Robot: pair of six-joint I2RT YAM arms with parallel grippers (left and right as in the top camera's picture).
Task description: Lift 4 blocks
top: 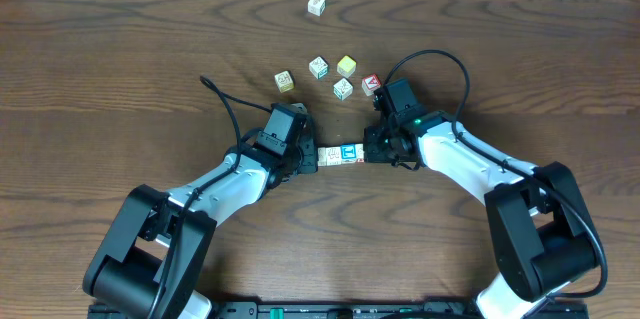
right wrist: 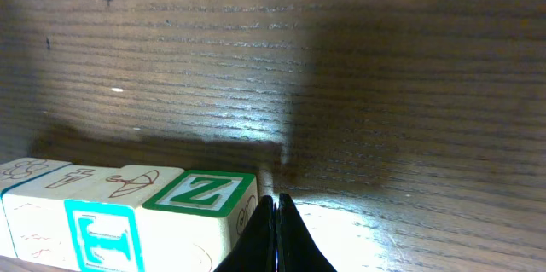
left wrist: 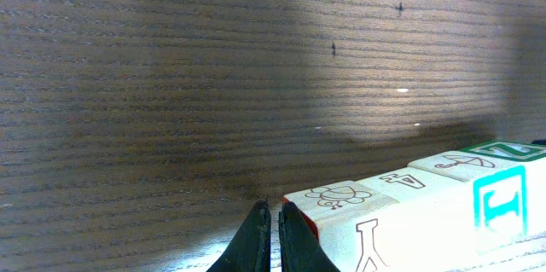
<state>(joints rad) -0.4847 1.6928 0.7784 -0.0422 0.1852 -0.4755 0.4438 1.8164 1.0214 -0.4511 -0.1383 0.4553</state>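
Observation:
Four cream blocks [top: 340,155] form one tight row between my two grippers at the table's middle. In the left wrist view the row [left wrist: 401,212] runs off to the right. In the right wrist view the row [right wrist: 128,212] ends at the green "Z" cube [right wrist: 203,191]. My left gripper [top: 313,158] [left wrist: 274,214] is shut, the side of its fingers against the row's left end. My right gripper [top: 368,152] [right wrist: 275,211] is shut against the Z end. Nothing is between either pair of jaws. A shadow lies along the row on the wood.
Loose cubes lie behind the grippers: a yellow-faced cube [top: 346,65], a red-faced cube [top: 371,84], printed cubes [top: 319,66] [top: 343,88] [top: 285,81], and one far back [top: 316,4]. Black cables loop off both arms. The dark wooden table [top: 120,79] spreads all around.

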